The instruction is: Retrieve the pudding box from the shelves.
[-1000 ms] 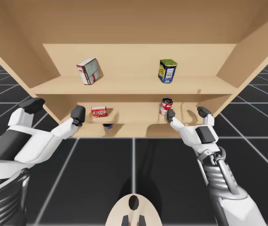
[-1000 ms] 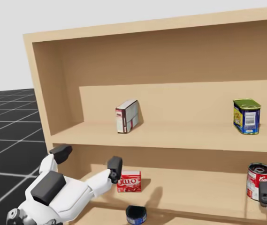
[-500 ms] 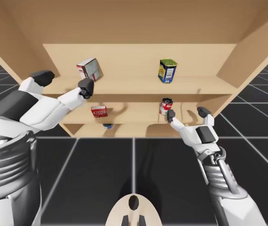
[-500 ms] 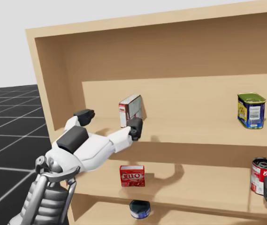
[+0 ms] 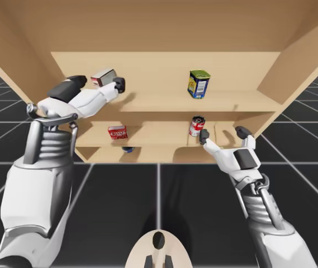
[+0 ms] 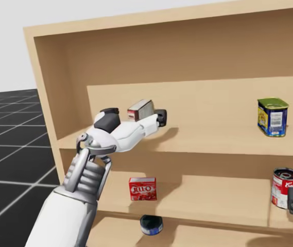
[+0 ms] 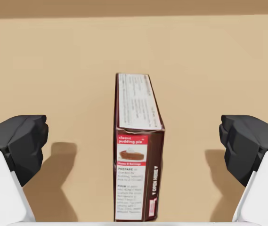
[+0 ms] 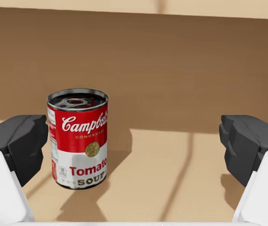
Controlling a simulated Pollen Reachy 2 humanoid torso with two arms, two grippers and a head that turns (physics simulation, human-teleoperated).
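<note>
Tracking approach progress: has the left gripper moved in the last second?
Yes. In the high view my left gripper rose from beside the small red box to the upper wooden shelf, open around the brown cardboard pudding box.

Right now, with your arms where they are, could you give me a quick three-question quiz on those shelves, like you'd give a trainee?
1. True or false: my left gripper is shut on the pudding box.
2. Which thing stands ahead of my right gripper? A: a green bottle. B: the red and white can. C: a yellow cup.
3. Fill the gap: the small red box stands one shelf ___ the pudding box.
Key: 1 false, the box stands untouched between open fingers. 2 B. 3 below.
</note>
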